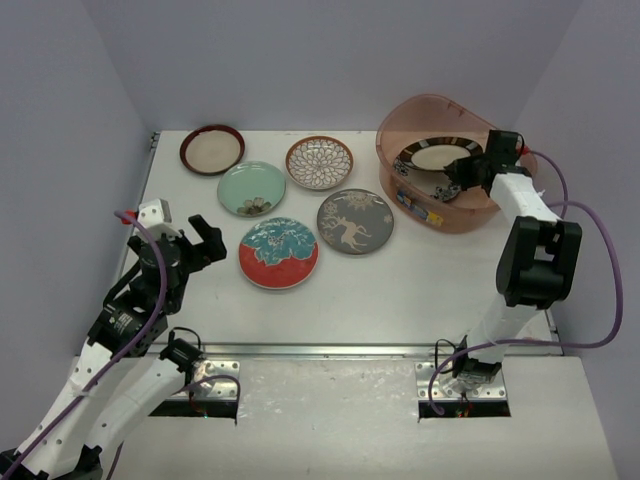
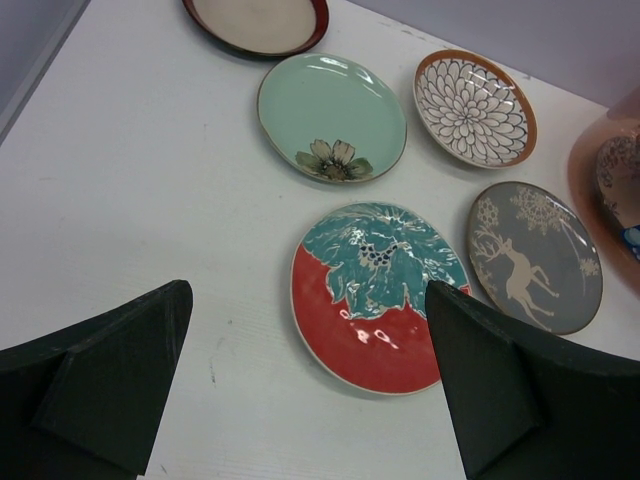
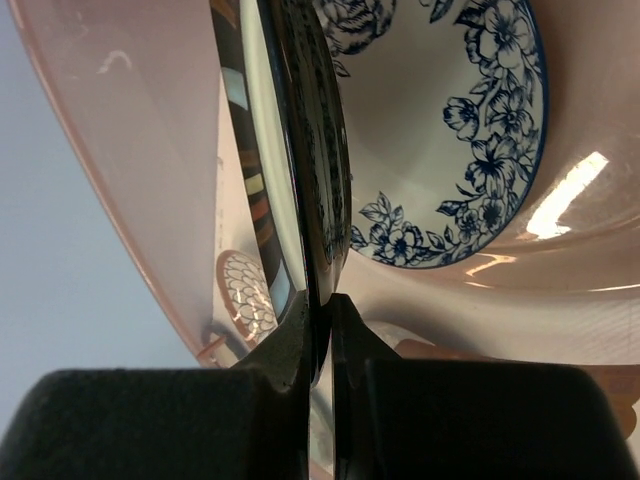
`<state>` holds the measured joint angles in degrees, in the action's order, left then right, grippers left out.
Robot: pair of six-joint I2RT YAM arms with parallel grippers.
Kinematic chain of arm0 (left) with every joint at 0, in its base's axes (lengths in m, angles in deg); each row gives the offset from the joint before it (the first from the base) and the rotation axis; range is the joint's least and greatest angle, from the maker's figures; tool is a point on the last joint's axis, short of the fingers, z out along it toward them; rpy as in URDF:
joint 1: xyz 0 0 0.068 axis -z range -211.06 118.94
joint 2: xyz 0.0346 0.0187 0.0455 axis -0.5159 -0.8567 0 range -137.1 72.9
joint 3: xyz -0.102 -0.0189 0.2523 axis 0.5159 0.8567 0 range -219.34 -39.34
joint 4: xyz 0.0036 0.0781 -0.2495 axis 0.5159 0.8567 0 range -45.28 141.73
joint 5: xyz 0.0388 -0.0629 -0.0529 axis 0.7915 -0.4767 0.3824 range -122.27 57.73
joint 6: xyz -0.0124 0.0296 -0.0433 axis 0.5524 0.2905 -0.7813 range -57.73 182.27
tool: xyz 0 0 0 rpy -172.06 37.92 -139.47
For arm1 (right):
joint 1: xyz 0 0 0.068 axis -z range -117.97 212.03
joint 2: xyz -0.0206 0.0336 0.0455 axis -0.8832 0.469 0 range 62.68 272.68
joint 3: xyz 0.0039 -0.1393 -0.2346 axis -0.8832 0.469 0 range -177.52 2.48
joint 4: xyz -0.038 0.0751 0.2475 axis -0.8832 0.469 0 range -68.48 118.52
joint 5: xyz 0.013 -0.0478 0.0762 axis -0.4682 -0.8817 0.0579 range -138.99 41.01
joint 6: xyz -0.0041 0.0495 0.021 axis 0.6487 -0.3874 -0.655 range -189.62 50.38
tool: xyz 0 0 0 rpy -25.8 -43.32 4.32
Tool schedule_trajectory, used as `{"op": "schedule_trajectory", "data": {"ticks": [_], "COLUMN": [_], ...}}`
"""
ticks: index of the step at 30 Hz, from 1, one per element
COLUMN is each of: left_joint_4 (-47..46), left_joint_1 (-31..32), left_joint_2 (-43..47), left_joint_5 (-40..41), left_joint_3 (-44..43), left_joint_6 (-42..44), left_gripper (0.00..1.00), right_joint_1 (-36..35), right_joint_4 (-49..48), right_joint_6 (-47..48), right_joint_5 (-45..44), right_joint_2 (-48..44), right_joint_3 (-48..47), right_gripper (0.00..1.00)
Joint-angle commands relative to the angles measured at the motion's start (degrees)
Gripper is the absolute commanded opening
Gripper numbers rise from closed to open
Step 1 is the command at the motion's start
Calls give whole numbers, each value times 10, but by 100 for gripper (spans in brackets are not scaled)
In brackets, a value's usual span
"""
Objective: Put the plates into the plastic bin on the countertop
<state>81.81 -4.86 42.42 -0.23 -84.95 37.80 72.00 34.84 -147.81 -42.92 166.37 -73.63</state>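
R gripper is clamped on the rim of the black-striped plate, holding it inside the plastic bin at far right of the countertop. Wrist view shows the plate edge-on btwn the fingers. Blue-white floral plate is also in the bin. L gripper has jaws wide apart w/ nothing in them, over near left, just left of the red-and-teal plate. Out on the countertop: grey deer plate, mint green plate, brown lattice plate, and dark-rimmed cream plate at far left.
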Motion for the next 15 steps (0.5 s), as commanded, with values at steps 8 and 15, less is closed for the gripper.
{"op": "schedule_trajectory", "data": {"ticks": [8,15], "left_joint_4": [-30,-28], "left_joint_1": [8,10], "left_joint_2": [-5,3], "left_joint_5": [-9,-4], "left_joint_3": [4,4], "left_joint_6": [7,6], "left_gripper": [100,100], "right_joint_1": [-5,-4], "right_joint_4": [-68,11], "right_joint_6": [12,54], "right_joint_5": [19,30], "right_joint_2": [9,45], "right_joint_3": [-19,-83], "right_gripper": [13,55]}}
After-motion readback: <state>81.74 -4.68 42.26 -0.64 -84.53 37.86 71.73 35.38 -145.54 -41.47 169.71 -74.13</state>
